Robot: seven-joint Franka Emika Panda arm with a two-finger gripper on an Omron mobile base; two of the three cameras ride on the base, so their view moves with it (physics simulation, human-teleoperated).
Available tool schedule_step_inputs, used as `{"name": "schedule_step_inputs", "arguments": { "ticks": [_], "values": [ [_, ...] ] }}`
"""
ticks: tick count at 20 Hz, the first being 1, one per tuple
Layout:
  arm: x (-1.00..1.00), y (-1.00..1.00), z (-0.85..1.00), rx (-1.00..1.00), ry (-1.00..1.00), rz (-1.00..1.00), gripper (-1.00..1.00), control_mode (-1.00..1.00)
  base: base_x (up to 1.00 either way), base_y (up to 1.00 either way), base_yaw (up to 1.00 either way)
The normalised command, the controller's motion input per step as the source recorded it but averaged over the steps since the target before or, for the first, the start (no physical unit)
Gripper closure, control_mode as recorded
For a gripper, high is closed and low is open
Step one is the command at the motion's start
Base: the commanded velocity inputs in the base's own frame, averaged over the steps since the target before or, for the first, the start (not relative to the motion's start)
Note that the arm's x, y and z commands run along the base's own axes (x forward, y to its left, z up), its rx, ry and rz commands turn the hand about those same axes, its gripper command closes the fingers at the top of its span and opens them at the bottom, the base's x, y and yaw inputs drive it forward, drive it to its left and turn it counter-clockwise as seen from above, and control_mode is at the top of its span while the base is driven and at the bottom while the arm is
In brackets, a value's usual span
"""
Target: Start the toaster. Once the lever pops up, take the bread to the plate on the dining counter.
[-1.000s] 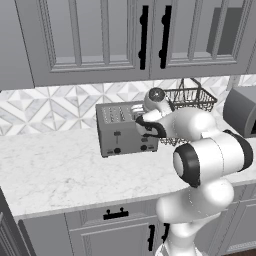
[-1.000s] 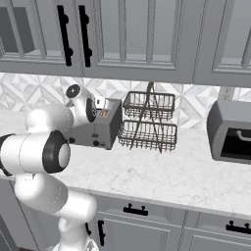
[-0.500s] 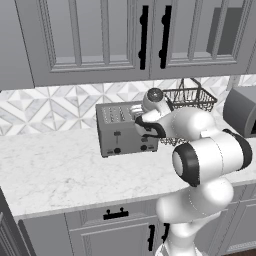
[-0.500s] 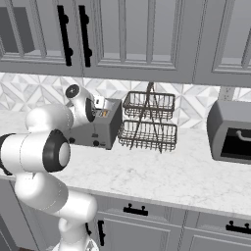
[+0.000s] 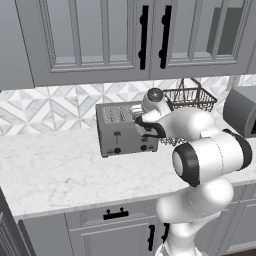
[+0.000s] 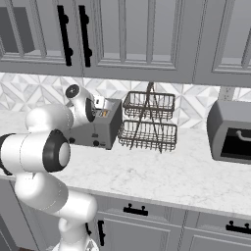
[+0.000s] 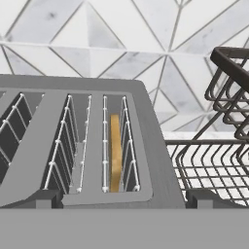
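In boxy brushed-metal toaster, thin bread

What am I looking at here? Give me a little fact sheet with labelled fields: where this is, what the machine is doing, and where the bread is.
Setting: kitchen counter of white marble, grey cabinets above and below
Toaster: grey, four slots, black levers and knobs on its front
Bread: tan slice standing in the slot nearest the wire rack
Wire rack: dark two-tier basket beside the toaster
Grey box appliance: further along the counter
End effector: open, poised over the toaster's top, holding nothing
Stage: bread not yet taken out
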Motion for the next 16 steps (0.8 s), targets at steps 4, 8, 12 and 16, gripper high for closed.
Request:
{"name": "schedule_step_inputs", "arguments": {
  "ticks": [4, 8, 12, 16],
  "values": [
    [0.00, 0.00, 0.00, 0.00, 0.00, 0.00, -1.00, -1.00, 0.00, 0.00, 0.00],
    [0.00, 0.00, 0.00, 0.00, 0.00, 0.00, -1.00, -1.00, 0.00, 0.00, 0.00],
    [0.00, 0.00, 0.00, 0.00, 0.00, 0.00, -1.00, -1.00, 0.00, 0.00, 0.00],
    [0.00, 0.00, 0.00, 0.00, 0.00, 0.00, -1.00, -1.00, 0.00, 0.00, 0.00]
  ]
}}
